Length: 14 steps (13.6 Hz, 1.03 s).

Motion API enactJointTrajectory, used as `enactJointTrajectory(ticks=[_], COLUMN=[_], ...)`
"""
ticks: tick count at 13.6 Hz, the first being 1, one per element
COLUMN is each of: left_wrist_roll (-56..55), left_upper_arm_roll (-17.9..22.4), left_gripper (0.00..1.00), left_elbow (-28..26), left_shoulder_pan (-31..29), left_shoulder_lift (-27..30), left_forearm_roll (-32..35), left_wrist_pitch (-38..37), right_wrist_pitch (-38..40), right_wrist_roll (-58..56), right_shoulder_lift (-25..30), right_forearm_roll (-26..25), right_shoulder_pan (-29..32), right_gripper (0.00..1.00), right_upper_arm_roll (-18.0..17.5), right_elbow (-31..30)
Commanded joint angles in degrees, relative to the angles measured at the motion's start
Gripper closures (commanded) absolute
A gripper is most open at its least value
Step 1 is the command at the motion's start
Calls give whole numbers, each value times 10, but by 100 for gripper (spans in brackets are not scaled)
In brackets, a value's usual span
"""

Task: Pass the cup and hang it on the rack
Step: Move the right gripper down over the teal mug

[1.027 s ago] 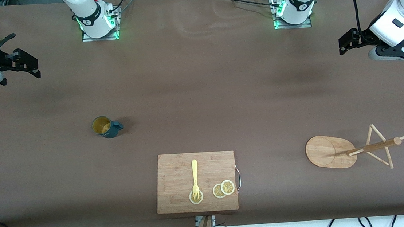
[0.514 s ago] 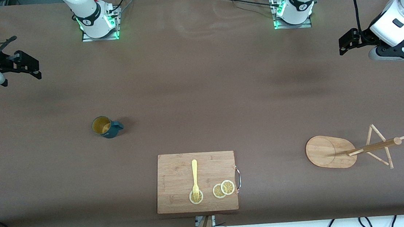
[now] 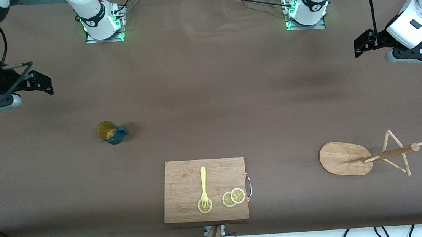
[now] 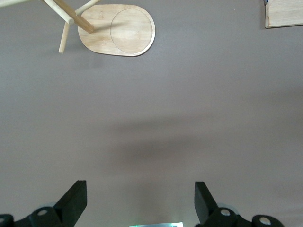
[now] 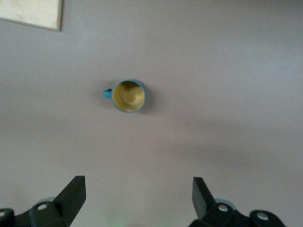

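The dark teal cup [image 3: 111, 132] with a yellow-ochre inside stands upright on the brown table toward the right arm's end, handle pointing toward the table's middle. It also shows in the right wrist view [image 5: 129, 96]. The wooden rack [image 3: 342, 158] stands toward the left arm's end, nearer the front camera than the cup; its base also shows in the left wrist view [image 4: 120, 29]. My right gripper [image 3: 41, 82] is open and empty above the table, apart from the cup; its jaws [image 5: 138, 194] stand wide. My left gripper [image 3: 360, 46] is open, empty and waits [image 4: 140, 196].
A rectangular bamboo cutting board [image 3: 186, 181] lies near the front edge at the table's middle, with a yellow fork [image 3: 203, 184] and lemon slices [image 3: 233, 197] on it. Its corner shows in the left wrist view [image 4: 284, 12] and the right wrist view [image 5: 31, 12].
My right gripper has moved down the front view and a little toward the table's middle, closer to the cup. The left arm, cup and rack have not moved.
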<state>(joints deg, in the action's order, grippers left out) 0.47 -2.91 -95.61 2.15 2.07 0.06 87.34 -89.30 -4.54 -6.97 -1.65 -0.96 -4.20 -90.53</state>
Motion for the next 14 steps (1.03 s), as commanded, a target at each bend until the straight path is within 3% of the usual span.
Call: enactJointTrajectory(ticks=[1, 4, 8, 11, 14], left_wrist_roll=[3, 3, 1, 1, 4], left_upper_arm_roll=[-2, -2, -2, -1, 1], left_gripper=[0, 0, 0, 0, 0], left_elbow=[15, 15, 14, 14, 14], left_shoulder_pan=[-2, -2, -2, -3, -3], left_shoulder_lift=[-2, -3, -2, -2, -2], left_forearm_roll=[0, 0, 0, 0, 0], left_wrist_pitch=[-14, -14, -15, -16, -18], right_wrist_pitch=[10, -10, -239, -349, -381], right_wrist_roll=[-13, -12, -4, 11, 15], right_shoulder_lift=[-59, -45, 7, -51, -76], right_forearm_roll=[-10, -6, -3, -2, -2], right_shoulder_pan=[-1, -1, -2, -2, -2], right_gripper=[0, 0, 1, 1, 1], right_upper_arm_roll=[2, 2, 2, 2, 2], right_elbow=[18, -30, -240, -278, -277])
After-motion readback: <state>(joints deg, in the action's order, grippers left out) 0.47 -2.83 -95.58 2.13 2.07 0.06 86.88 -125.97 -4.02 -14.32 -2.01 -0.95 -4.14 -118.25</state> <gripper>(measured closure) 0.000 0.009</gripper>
